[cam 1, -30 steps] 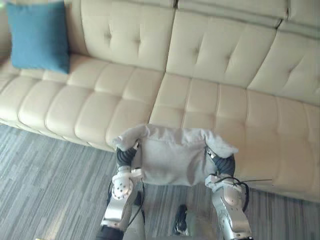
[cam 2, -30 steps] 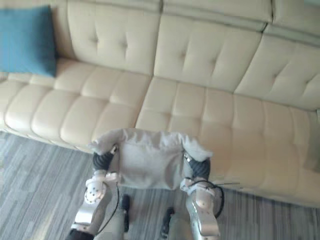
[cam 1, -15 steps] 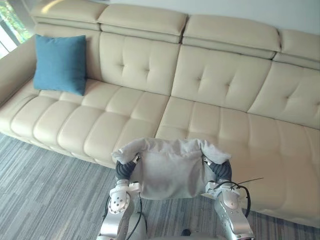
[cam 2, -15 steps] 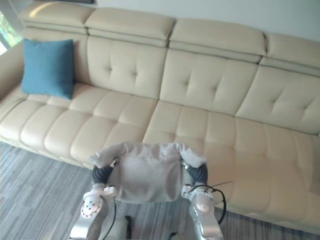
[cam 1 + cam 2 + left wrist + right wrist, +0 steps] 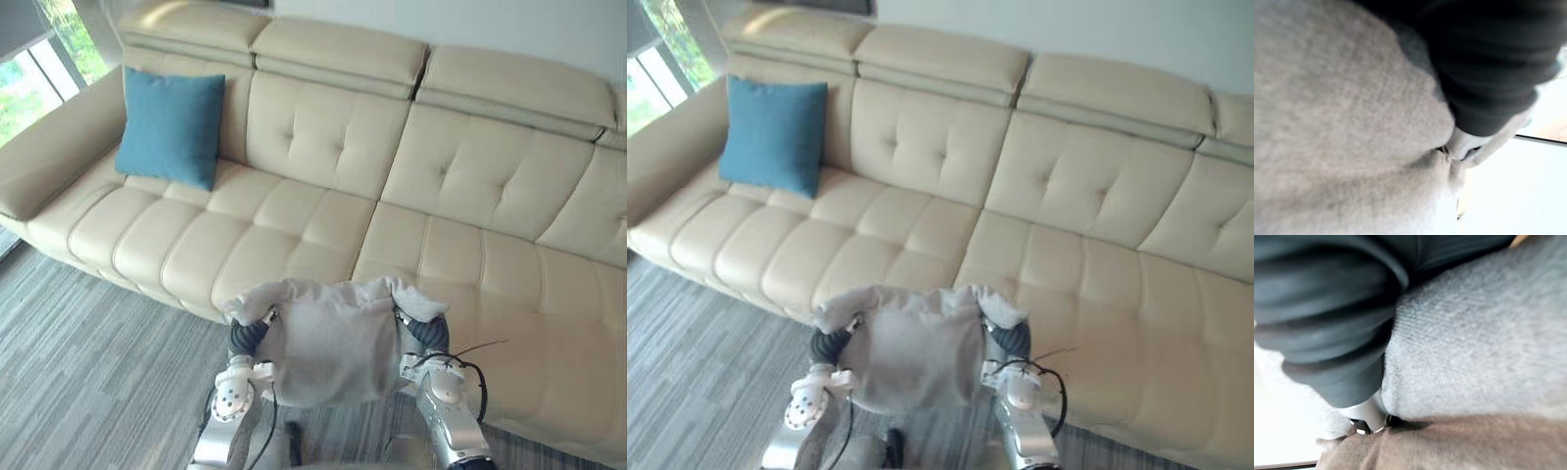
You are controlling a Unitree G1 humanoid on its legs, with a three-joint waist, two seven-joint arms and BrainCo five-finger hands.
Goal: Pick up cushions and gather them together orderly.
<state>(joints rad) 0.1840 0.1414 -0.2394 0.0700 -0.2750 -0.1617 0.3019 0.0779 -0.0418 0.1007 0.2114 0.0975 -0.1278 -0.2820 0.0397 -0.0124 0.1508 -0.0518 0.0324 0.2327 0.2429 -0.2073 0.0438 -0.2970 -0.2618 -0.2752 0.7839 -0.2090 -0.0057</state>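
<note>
I hold a grey cushion (image 5: 328, 352) in the air between both hands, just off the front edge of the cream sofa (image 5: 294, 225). Its top corners flop over my left hand (image 5: 245, 338) and my right hand (image 5: 431, 335), whose dark covers show at either side. In the wrist views the grey cushion (image 5: 1342, 122) bulges against my left hand (image 5: 1488, 73), and the same cloth (image 5: 1474, 342) creases against my right hand (image 5: 1327, 318). A blue cushion (image 5: 171, 127) stands upright against the sofa's backrest at its left end.
The sofa's left armrest (image 5: 49, 162) sits beside the blue cushion, with a window (image 5: 39, 73) behind it. Grey striped carpet (image 5: 88, 372) covers the floor in front of the sofa. The seats (image 5: 460, 264) between the two cushions are bare.
The camera has swung up and to the left, so the sofa and blue cushion sit further right and lower in view. The grey cushion stays held between both hands.
</note>
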